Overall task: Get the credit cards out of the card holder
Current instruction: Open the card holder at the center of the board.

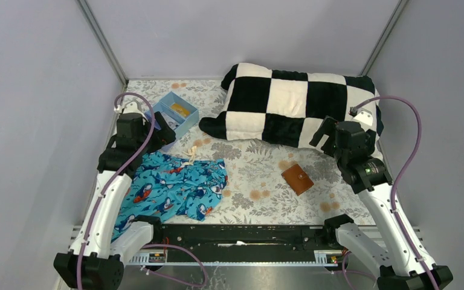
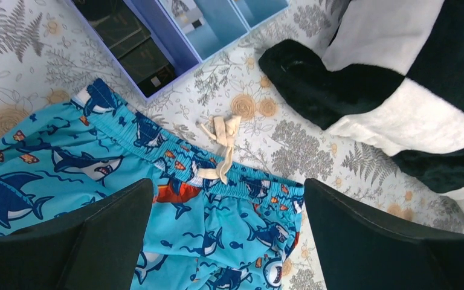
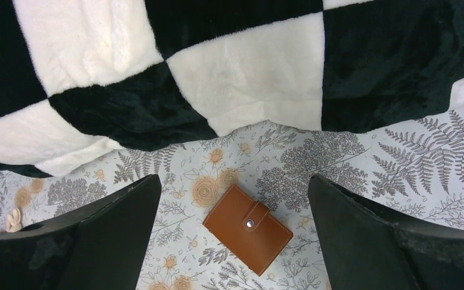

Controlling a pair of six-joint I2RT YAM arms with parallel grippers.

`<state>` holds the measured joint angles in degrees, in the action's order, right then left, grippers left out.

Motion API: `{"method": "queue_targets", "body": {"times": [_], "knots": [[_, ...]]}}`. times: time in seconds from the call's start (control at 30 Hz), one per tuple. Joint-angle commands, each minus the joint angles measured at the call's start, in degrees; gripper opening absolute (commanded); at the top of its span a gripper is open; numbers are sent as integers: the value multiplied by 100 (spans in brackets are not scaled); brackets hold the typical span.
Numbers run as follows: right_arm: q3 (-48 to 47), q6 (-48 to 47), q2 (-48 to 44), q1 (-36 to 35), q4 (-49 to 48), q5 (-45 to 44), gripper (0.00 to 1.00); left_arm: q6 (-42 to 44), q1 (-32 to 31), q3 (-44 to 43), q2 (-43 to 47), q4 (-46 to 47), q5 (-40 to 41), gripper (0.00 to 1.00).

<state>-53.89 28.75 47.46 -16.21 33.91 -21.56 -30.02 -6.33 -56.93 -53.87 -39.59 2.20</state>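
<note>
Both arms' jaws gape wide and empty, and the brown wallet (image 3: 248,228) lies flat, snapped shut on the worktop (image 1: 260,175), so a pinch might just skid it away.

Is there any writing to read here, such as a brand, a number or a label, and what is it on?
No text can be read in any view.
Card holder: plain brown leather with a metal snap, no brand showing.
Shark-print shorts: pictures only, no words.
Blue tray: a small pale patch on a dark item inside, too small to read.
</note>
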Motion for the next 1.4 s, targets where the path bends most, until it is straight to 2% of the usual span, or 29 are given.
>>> {"method": "queue_targets", "body": {"times": [0.0,0.27,0.33,0.43,0.47,0.63,0.73,0.87,0.97,1.27,1.37], "knots": [[10,-168,-62,13,-214,-76,100,-88,18,71,268,318,366,99],[-85,-563,81,17,-124,523,100,-203,20,208,310,325,50,99],[-68,-596,119,12,-116,690,100,-101,18,244,262,385,-471,99],[48,-460,200,13,-34,692,100,-438,-76,629,309,860,-1481,99],[75,-444,289,15,45,693,100,-613,-225,790,340,1018,-1599,99],[307,-465,1085,12,397,1469,100,-1338,-2172,1249,186,1292,-421,99],[706,-390,1359,13,57,2085,100,-1695,-3119,1357,-231,1555,-353,99],[1142,-244,1661,17,-356,2147,100,-1889,-4106,1198,-734,1699,76,99],[1350,-213,1899,15,-561,2120,100,-1936,-4319,909,-969,1738,261,99],[1668,-325,2518,12,-1182,2143,100,-1835,-4346,499,-1159,1968,253,99],[1844,-149,2459,8,-1363,2818,100,-1865,-4340,653,-916,2480,84,99]]}}
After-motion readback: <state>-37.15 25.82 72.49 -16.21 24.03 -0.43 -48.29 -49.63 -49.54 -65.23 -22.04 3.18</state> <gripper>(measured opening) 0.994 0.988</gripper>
